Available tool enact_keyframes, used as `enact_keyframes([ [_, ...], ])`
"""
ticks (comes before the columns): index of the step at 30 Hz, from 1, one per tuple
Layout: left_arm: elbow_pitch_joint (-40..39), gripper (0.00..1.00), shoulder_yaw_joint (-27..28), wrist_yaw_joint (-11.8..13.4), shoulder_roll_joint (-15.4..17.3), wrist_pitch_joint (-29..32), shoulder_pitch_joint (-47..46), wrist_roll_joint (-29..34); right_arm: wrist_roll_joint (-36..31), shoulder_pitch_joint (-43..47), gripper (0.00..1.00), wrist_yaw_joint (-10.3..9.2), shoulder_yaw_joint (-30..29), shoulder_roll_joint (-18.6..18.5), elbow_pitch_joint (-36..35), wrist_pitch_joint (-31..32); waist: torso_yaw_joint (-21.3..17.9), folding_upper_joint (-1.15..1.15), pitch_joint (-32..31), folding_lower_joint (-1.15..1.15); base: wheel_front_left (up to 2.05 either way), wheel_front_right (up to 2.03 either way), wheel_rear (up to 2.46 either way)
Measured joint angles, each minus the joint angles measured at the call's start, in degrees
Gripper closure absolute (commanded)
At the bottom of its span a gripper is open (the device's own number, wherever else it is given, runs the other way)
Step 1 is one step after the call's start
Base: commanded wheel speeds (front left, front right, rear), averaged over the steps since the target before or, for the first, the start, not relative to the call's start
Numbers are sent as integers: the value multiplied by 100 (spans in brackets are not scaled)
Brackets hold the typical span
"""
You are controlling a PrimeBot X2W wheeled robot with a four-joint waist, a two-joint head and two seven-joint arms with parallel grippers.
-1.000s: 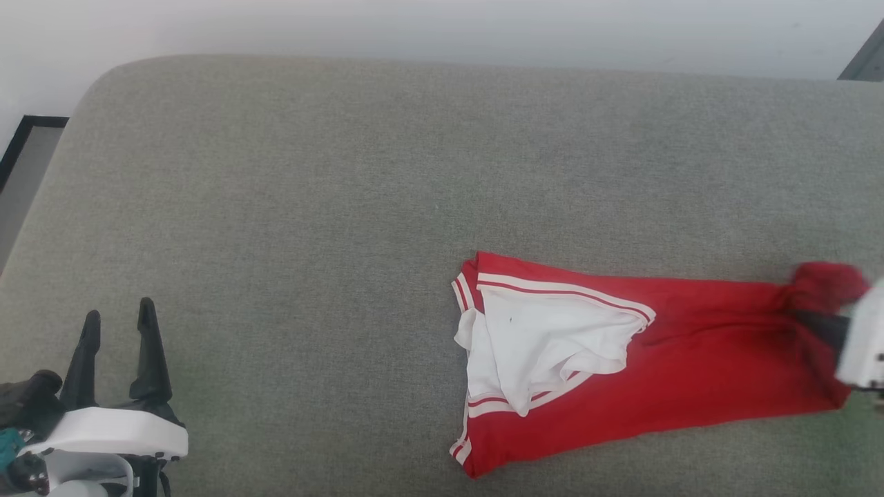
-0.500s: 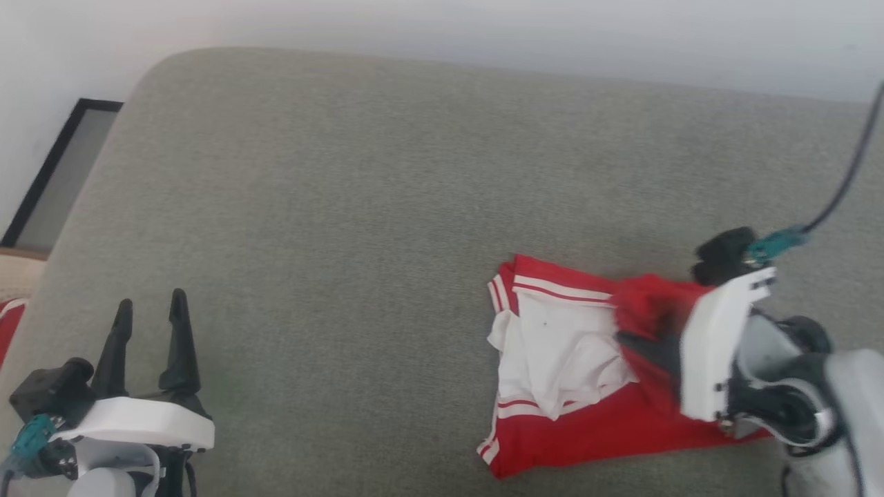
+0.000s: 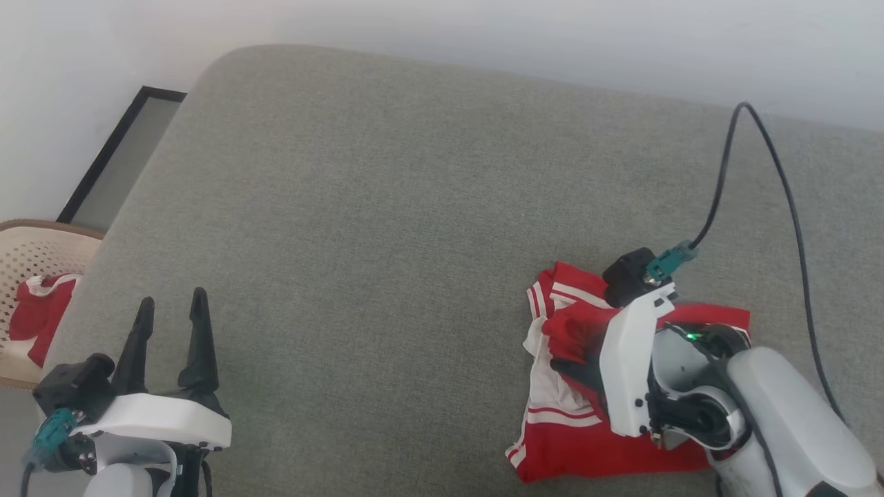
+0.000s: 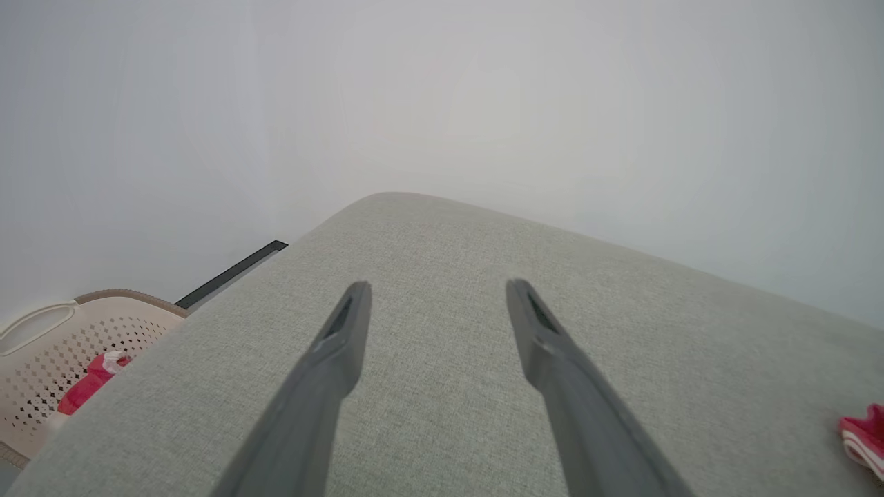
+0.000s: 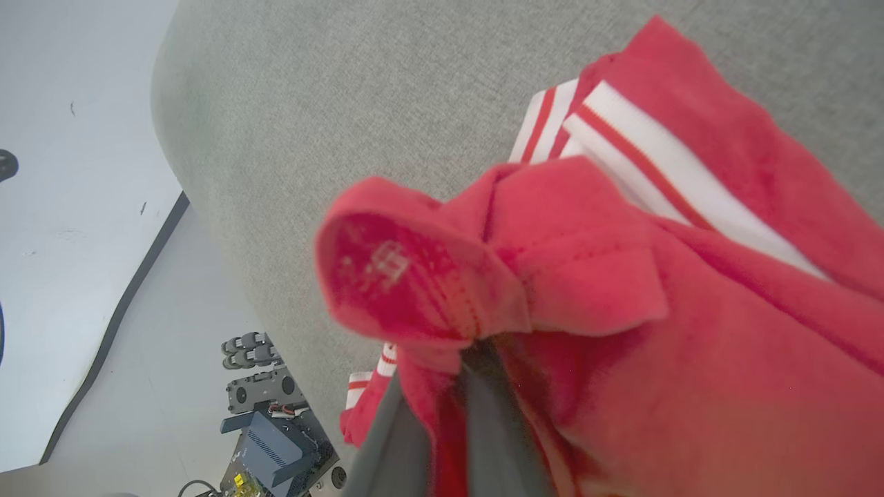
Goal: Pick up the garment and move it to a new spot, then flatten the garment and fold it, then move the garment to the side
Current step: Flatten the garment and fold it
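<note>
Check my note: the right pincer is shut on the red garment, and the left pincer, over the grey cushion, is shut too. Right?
Not quite: the left pincer is open, its fingers spread apart over the grey cushion, as the left wrist view shows. The right pincer is indeed shut on the red garment.

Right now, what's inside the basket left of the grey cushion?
A bunched red cloth with white trim lies in the basket. The grey cushion hides part of the basket, so whatever else it holds can't be seen.
</note>
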Motion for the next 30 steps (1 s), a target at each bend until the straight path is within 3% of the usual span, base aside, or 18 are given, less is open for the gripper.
enact_keyframes([
  [1, 4, 0, -2, 0, 3, 0, 0, 0, 5, -34, 89, 0, 46, 8, 63, -22, 11, 0, -12, 0, 0, 0, 0],
  [2, 5, 0, 1, 0, 2, 0, 0, 0, 11, -51, 89, 0, 93, 15, 119, -65, 16, 0, -24, 0, 0, 0, 0],
  [3, 4, 0, 2, 0, 2, 0, 0, -1, 5, -64, 59, 0, 116, 29, 181, -126, 18, 0, -39, 0, 0, 0, 0],
  [4, 5, 0, 11, 0, 9, 0, 2, -5, -32, -83, 0, 0, 155, 29, 218, -183, 15, 0, -54, 0, 0, 0, 0],
  [10, -8, 0, 91, 0, 49, 0, 62, -15, 68, -119, 0, 0, 216, 14, 148, -258, -98, 0, -152, 0, 0, 0, 0],
  [18, -71, 0, 191, 0, 143, 0, 139, -7, -52, -106, 0, 0, -249, -276, -401, -616, -435, 0, -238, 0, 0, 0, 0],
  [25, -110, 0, 292, 0, 218, 0, 201, 24, -376, 133, 0, 0, -939, -509, -535, -1311, -780, 0, -339, 0, 0, 0, 0],
  [30, -153, 0, 448, 0, 305, 0, 366, 67, -751, 430, 0, 1, -1324, -646, -459, -2176, -1103, 0, -470, 0, 0, 0, 0],
])
